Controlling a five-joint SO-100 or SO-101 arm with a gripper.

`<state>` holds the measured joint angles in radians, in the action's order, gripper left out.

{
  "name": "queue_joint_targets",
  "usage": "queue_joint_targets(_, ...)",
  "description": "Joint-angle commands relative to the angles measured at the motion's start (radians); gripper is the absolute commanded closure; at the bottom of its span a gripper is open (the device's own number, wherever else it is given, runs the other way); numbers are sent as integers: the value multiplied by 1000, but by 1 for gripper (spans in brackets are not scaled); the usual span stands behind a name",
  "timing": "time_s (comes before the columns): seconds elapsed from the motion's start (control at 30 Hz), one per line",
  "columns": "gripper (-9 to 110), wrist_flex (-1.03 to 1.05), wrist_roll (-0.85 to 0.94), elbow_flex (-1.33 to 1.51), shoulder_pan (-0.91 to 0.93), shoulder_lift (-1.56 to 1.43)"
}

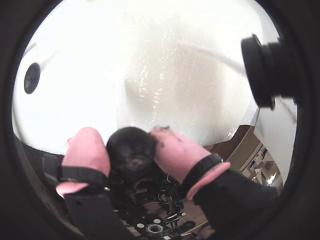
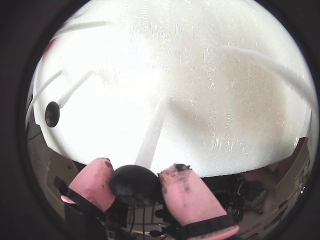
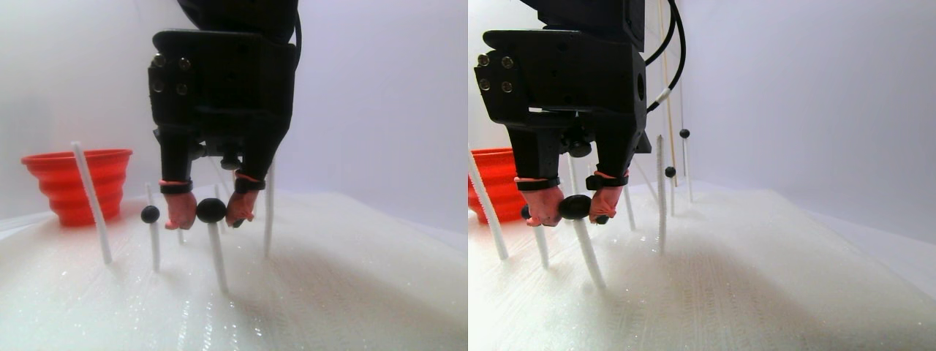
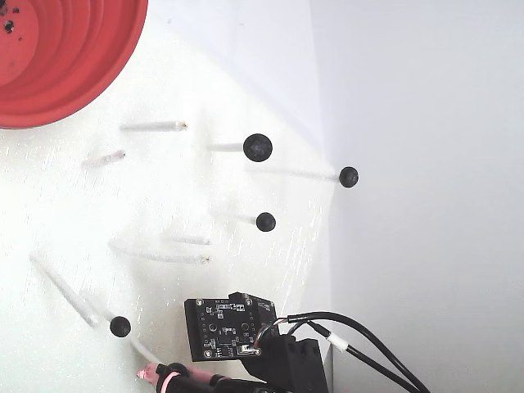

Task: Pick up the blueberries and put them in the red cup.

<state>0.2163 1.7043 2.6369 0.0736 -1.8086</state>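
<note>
The claw point(image 3: 196, 212) has its two pink pads closed on one blueberry point(image 3: 211, 210) that sits on top of a white stick point(image 3: 218, 256), probably to pull it off, and the red cup point(image 3: 77, 183) stands far to the claw's left in the stereo pair view.

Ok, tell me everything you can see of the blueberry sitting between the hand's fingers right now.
The blueberry is a small, round, matte blue-black ball with a shallow dimple facing a wrist view. It sits atop a thin, slightly leaning white stick, above the white foam surface. The hand has one pink-tipped finger pressed against each side of it. The red cup stands apart.
</note>
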Motion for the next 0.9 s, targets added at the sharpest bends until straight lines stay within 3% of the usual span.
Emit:
queue_joint_targets(0.0,85,-9,-9,-31,-9,-8)
queue_joint_targets(0.87,88,58,29,20,0,-173)
